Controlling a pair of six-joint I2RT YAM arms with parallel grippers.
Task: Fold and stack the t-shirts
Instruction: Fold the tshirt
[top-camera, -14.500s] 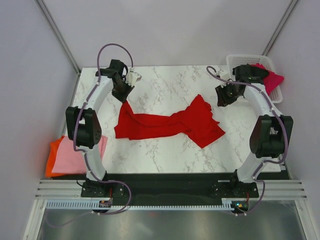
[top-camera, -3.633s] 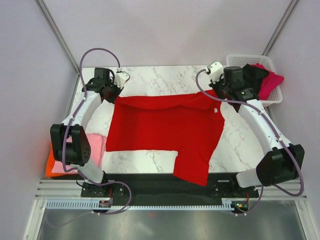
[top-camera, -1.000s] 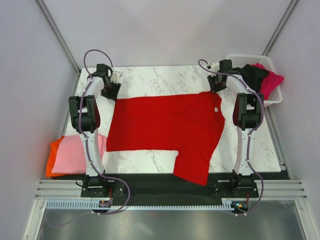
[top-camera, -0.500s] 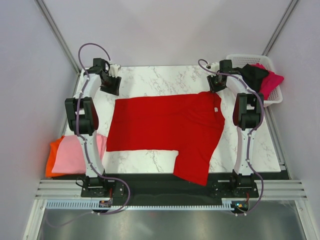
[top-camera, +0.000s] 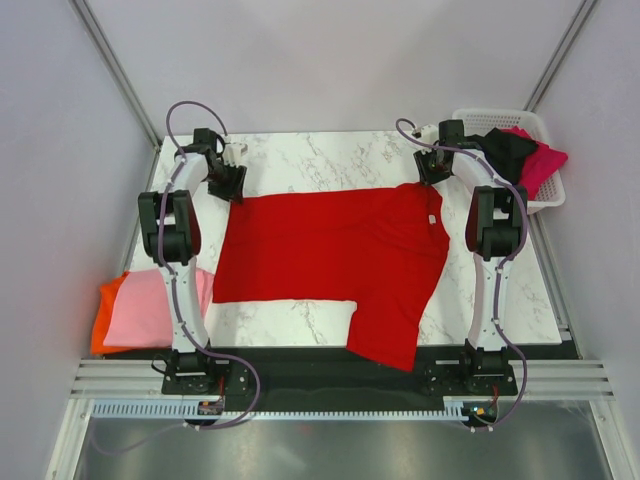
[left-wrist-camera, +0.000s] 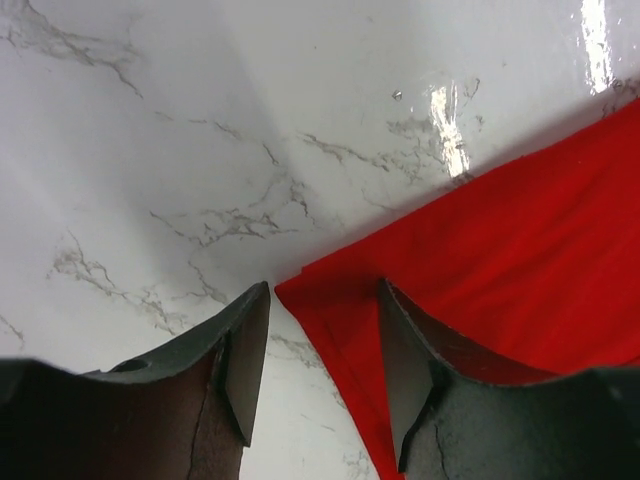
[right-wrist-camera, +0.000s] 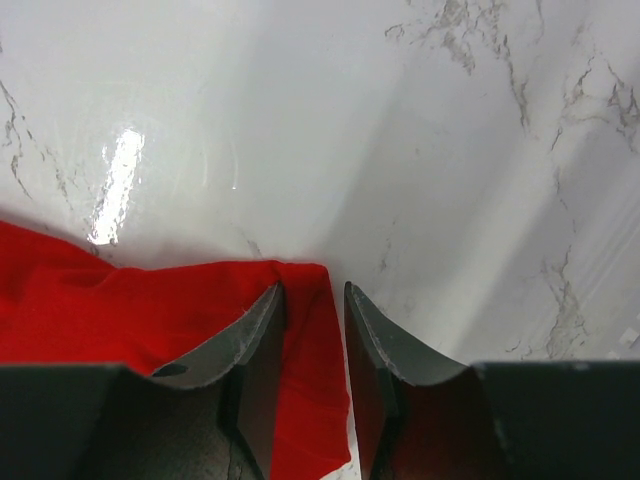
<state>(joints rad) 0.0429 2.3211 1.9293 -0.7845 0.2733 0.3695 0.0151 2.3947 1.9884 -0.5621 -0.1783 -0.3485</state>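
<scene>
Red t-shirt (top-camera: 330, 260) spread flat (one flap overhanging near edge).

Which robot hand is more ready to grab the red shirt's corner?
Probably the right gripper: the red t-shirt fills the narrow gap between its fingers. The left gripper stands wider open, with bare table beside the corner.

White marble-patterned table (top-camera: 330, 160), bright red t-shirt (top-camera: 330, 250) spread flat across its middle, one flap reaching past the near edge, white lattice basket (top-camera: 470, 125) at the far right corner.
</scene>
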